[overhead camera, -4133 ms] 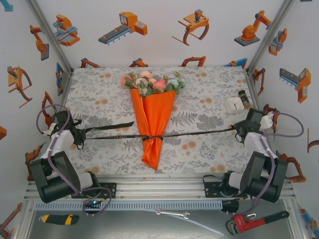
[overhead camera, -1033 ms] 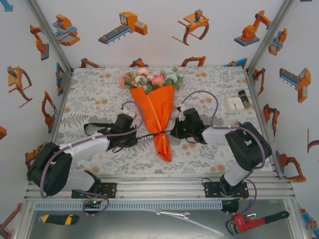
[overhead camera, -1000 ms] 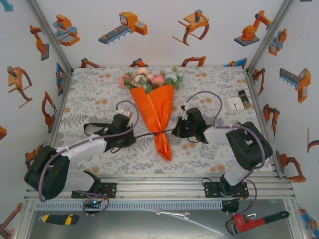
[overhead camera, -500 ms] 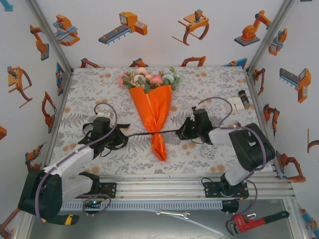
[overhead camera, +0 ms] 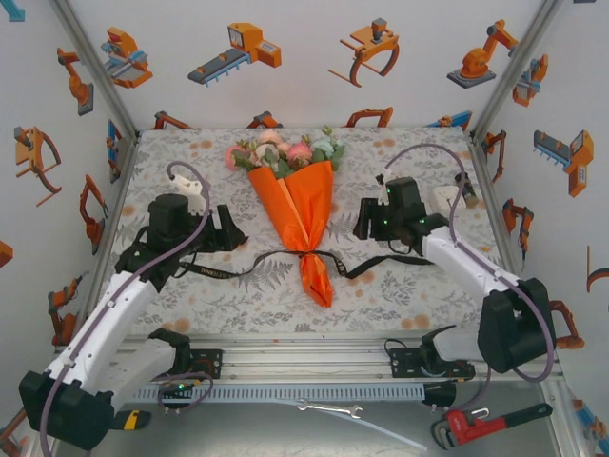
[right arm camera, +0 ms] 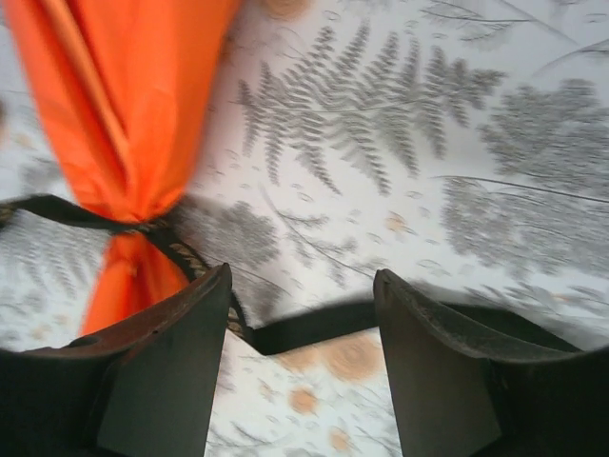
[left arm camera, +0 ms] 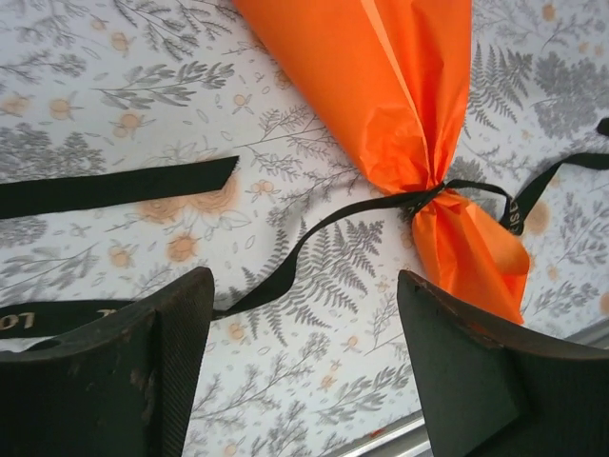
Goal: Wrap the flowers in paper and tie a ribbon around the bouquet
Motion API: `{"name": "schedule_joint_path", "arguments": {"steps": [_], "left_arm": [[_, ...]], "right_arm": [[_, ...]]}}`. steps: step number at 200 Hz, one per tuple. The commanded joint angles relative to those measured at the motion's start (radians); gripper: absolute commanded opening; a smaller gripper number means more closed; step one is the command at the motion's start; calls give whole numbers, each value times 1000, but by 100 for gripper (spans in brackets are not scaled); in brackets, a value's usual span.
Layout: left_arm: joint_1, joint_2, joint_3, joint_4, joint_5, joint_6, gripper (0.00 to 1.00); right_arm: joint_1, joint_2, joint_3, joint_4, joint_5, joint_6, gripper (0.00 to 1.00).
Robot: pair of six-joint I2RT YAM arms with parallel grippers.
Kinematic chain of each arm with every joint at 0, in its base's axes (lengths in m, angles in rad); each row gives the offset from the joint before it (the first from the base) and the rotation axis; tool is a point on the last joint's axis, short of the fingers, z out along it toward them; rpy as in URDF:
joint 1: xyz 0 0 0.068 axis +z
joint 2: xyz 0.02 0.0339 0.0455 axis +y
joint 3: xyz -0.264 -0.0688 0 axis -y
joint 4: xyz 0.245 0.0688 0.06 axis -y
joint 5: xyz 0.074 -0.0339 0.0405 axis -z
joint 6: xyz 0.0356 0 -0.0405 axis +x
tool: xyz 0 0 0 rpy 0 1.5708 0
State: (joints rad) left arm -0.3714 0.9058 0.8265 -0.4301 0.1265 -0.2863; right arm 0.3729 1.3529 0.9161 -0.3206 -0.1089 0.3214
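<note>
Top external view: the bouquet (overhead camera: 300,214) is seen lying in the middle of the cloth (overhead camera: 200,157). The flowers (overhead camera: 281,152) are at its upper end and the thin tip is at its lower end. The orange paper (overhead camera: 309,190) is wrapped around the stems. The black ribbon (overhead camera: 205,271) is tied around the thin part, low down. Its two loose ends are spread out on the cloth, one to the left and one to the right.

The left gripper (overhead camera: 226,234) is found just left of the bouquet, near it but not touching it. Its jaws are held wide apart and nothing is gripped. The right gripper (overhead camera: 365,221) is found on the right side of the bouquet, also near and not touching. Its jaws are held apart too, and nothing is gripped.

From the left wrist, the bouquet is seen at the upper right, and the knot (left arm camera: 430,195) is seen right of the middle. One ribbon end is laid from the knot down to the left, where it is hidden behind the left finger. Bare cloth is seen between the two fingers (left arm camera: 124,381).

From the right wrist, the bouquet is seen at the upper left and is a bit blurred. A ribbon end is laid across the cloth low in the frame, between the two fingers. It is not touched by them.
</note>
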Motion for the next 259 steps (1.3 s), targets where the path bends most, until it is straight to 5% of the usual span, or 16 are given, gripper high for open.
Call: {"name": "schedule_joint_path", "arguments": {"steps": [1,83,200,223,259], "left_arm": [[-10,-17,65,-207,-29,125,75],[-17,-59,78,-320,-52,282,86],[-18,-29,38,-300,-49,292,90],[-17,-24,39,-296,-54,282,90],[-18,-14,26,-246,-65,153,90]], "right_arm": [[-8,107,102,-340,224,-209,61],[-72,441,320,-521,171,-367,68],[-72,542,290,-513,49,-358,61],[-72,550,283,-501,44,-353,47],[-72,463,271,-464,-3,-355,10]]}}
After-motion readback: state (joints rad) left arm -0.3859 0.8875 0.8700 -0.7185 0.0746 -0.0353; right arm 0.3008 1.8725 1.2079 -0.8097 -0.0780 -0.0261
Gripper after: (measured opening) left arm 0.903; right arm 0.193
